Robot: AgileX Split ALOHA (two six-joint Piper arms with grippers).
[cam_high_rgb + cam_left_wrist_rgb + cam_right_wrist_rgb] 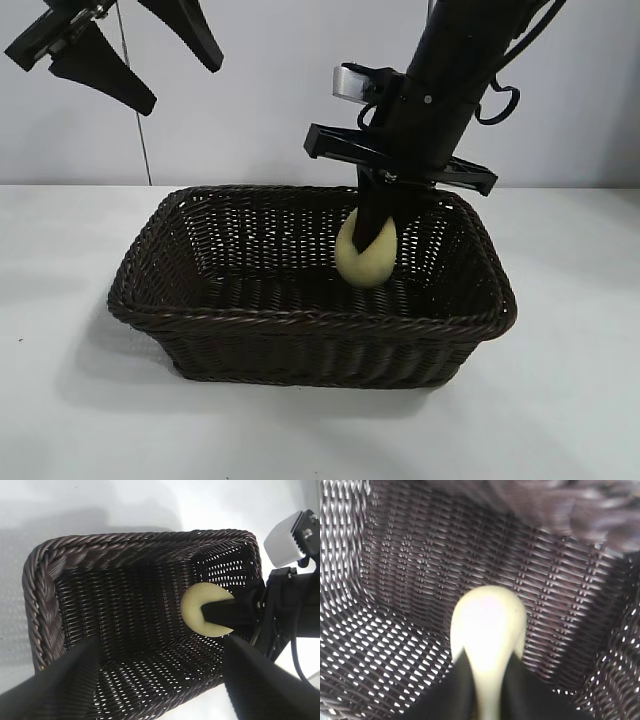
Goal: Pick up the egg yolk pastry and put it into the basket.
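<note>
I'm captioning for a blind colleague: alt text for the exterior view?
The right gripper holds the egg yolk pastry on edge inside the basket on a white table. The left gripper hangs open above.

Pale yellow egg yolk pastry (364, 262); dark brown woven basket (250, 320).

pale yellow egg yolk pastry (366, 262) on edge | inside dark wicker basket (300, 322)
</note>
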